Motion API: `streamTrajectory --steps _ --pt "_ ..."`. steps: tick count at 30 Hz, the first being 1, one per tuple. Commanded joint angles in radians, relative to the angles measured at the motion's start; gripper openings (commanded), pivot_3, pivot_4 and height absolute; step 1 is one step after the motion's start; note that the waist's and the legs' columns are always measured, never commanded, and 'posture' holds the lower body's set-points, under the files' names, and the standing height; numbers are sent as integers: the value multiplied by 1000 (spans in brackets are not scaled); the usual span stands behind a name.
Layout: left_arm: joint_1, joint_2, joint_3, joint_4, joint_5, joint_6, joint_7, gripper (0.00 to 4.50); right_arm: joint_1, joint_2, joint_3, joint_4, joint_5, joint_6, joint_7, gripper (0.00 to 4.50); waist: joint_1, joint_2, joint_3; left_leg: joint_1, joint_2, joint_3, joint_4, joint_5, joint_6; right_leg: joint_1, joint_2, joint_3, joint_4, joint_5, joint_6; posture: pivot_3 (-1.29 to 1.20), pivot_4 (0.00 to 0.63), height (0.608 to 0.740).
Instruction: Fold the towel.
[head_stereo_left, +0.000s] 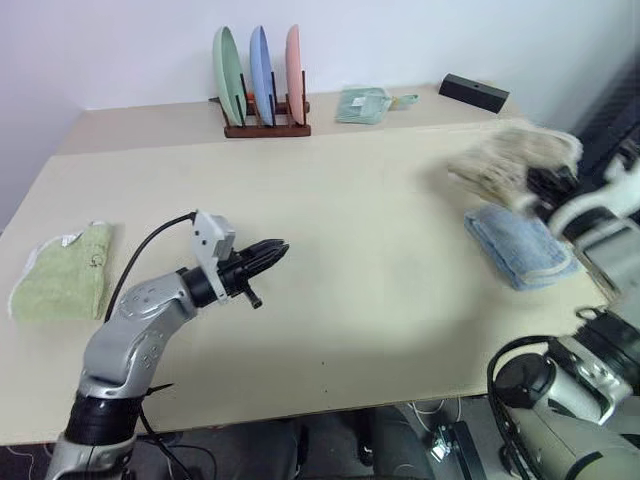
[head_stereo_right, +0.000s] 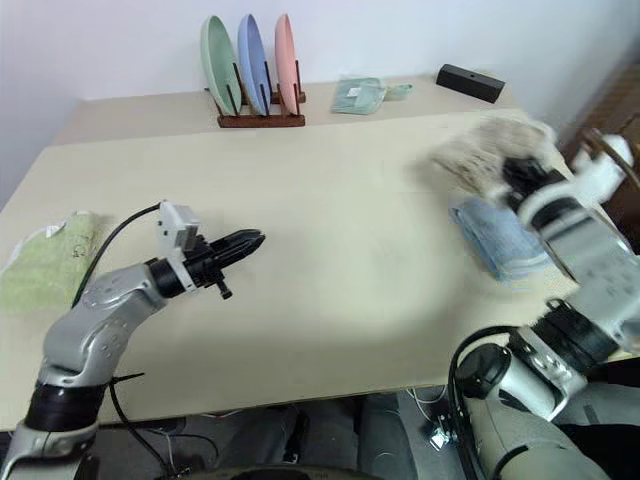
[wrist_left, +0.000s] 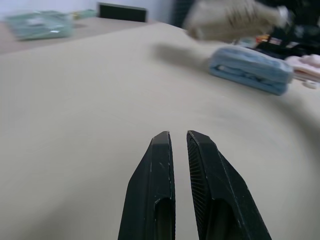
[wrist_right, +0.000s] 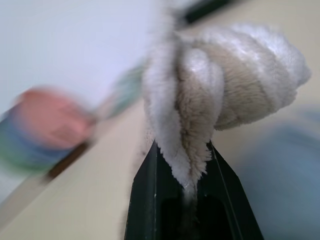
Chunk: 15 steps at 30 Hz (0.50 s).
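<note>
Your right gripper (wrist_right: 187, 172) is pinching the towel (head_stereo_left: 515, 160), bunched just past its fingertips above the blue towel (head_stereo_left: 520, 245); your left gripper (head_stereo_left: 268, 255), fingers nearly pressed together, is holding nothing, well apart.

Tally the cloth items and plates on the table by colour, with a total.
Beige towel, held by the right gripper: 1
Light green towel: 1
Light blue towel: 1
Green plate: 1
Blue plate: 1
Pink plate: 1
Total: 6
</note>
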Motion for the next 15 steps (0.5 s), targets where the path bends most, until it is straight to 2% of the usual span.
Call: streamTrajectory --steps 1,6,10,13,15 --pt "-22 -3 -7 14 15 -30 -28 457 12 49 -106 -81 66 73 -92 22 -9 2 0 0 0 0 0 0 0 0 0 0 0 0 0 0 150 735" --pt "-25 -12 -25 25 34 -38 -43 457 41 64 -122 -91 72 112 -126 22 -8 5 -1 1 0 2 1 -1 1 0 0 2 1 0 0 0 150 735" --pt "-10 -16 -27 16 45 -38 -42 457 84 14 -31 -80 48 51 -80 22 -6 5 -1 1 0 2 1 0 1 0 0 2 1 0 0 0 150 735" --pt "4 -18 -19 2 46 -33 -32 457 115 -21 47 -93 44 -7 -35 1021 -7 5 -1 1 0 2 1 0 1 0 0 2 1 0 0 0 150 735" --pt "12 -21 -17 -9 45 -28 -23 457 127 -49 83 -88 19 -59 -29 1925 -8 5 -1 1 0 2 1 0 1 0 1 2 1 0 0 0 150 735"
